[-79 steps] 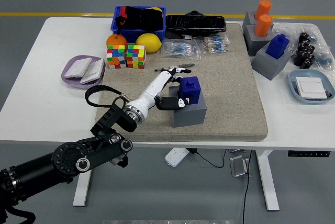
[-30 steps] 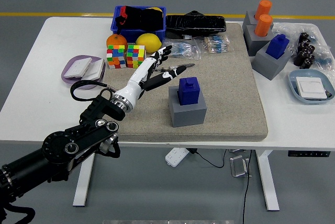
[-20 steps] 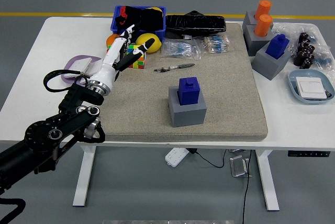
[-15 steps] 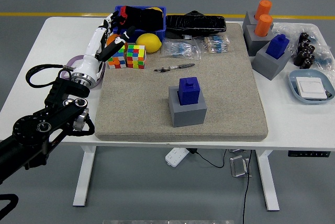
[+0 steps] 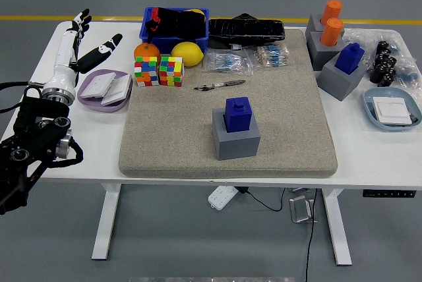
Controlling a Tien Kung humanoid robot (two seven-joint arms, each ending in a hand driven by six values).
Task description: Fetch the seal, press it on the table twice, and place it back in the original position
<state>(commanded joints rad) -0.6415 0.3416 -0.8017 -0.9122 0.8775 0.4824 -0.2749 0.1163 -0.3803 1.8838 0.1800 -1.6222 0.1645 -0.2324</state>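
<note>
The seal, a dark blue block with a small knob on top, stands upright in its grey holder near the middle of the beige mat, toward the mat's near edge, with nothing touching it. It lies well apart from the left hand, which is raised over the table's far left corner. That hand's white fingers point upward and are spread, the thumb stuck out to the side, and it grips nothing. Its black arm comes in from the picture's left edge, beside the table's left side.

Just beside the hand, on the bare white table left of the mat, is a lilac plate carrying two white switch-like pieces. Farther in, at the mat's far left corner, sit an orange, a lemon and two colourful puzzle cubes, with a blue bin of dark items behind them at the table's far edge. A pen-like tool lies on the mat between the cubes and the seal. Clear packets and a black tray line the mat's far edge.

Toward the table's far right corner are a grey holder with two orange seals, another holder with a blue seal, and near the right edge a light blue dish.
</note>
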